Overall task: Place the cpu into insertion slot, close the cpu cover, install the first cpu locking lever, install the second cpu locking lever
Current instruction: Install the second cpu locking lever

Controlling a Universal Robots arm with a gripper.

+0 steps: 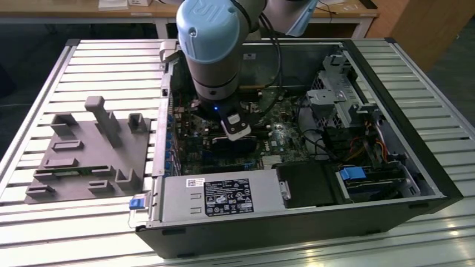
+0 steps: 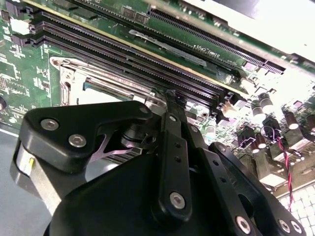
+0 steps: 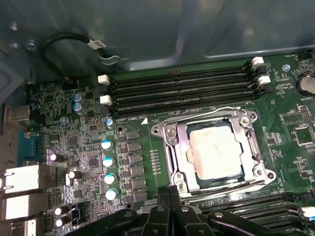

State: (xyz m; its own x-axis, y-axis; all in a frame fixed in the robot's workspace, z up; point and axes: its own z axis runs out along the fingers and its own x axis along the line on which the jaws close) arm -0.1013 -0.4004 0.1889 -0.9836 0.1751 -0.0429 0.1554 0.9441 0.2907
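The cpu (image 3: 215,151) sits in the insertion slot (image 3: 173,162) on the green motherboard (image 3: 78,128), its dull silver top showing through the cut-out of the cpu cover (image 3: 183,132), which lies flat over it in the first wrist view. Thin wire levers (image 3: 216,112) run along the edges of the cover; whether either is fully hooked under its catch cannot be told. Long black memory slots (image 3: 182,88) lie just beside the socket on two sides.

The gripper (image 3: 170,196) hovers at the socket's edge, its black fingers drawn close together with the tips near or at the frame's rim; they hold nothing, but whether they press on a lever cannot be told. In the second wrist view the gripper (image 2: 170,98) points at the same metal frame (image 2: 74,73), close to a memory slot.

The risk here is likely a slip: a sprung lever may snap back if the tip rides off it, and a tip that skids may strike the neighbouring slots or the small capacitors (image 3: 109,162) nearby. Pressing down while the cover is not seated square could load the chip unevenly and harm the contacts beneath.

In the exterior view the arm (image 1: 211,50) reaches steeply down into the open computer case (image 1: 415,167), wrist nearly vertical, gripper (image 1: 237,133) low over the board. The case rests on a slatted worktop (image 1: 44,233), beside a grey fixture tray (image 1: 82,161) on the exterior view's left
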